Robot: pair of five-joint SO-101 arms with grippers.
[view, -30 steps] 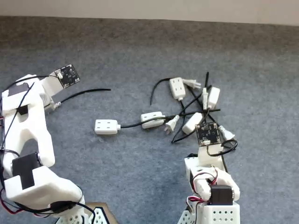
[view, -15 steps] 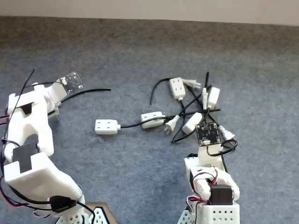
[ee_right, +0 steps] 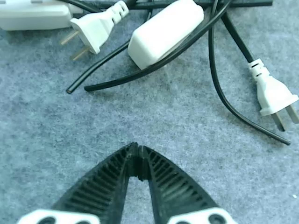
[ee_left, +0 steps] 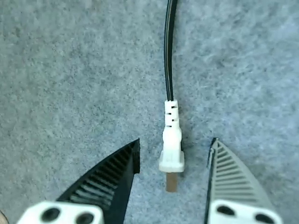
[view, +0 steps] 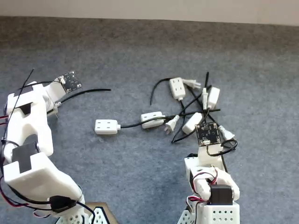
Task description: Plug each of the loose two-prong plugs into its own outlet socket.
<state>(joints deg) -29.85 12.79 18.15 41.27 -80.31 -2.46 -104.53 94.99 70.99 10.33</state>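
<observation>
Lying flat on grey carpet [ee_left: 65, 70], white two-prong plug w/ black cord [ee_left: 171, 156] sits btw the spread fingers of left gripper [ee_left: 174, 140], touching neither, bare carpet either side, while right gripper [ee_right: 138, 150], pressed together, hangs near tangle of white sockets & cords [ee_right: 164, 32].

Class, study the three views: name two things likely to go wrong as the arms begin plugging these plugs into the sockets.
1. The left gripper stands open astride the small white two-prong plug, which lies flat on the grey carpet; closing may pinch it crookedly.
2. Ahead of the shut right gripper, black cords tangle around a white socket block; lifting one plug might drag its neighbours.
</observation>
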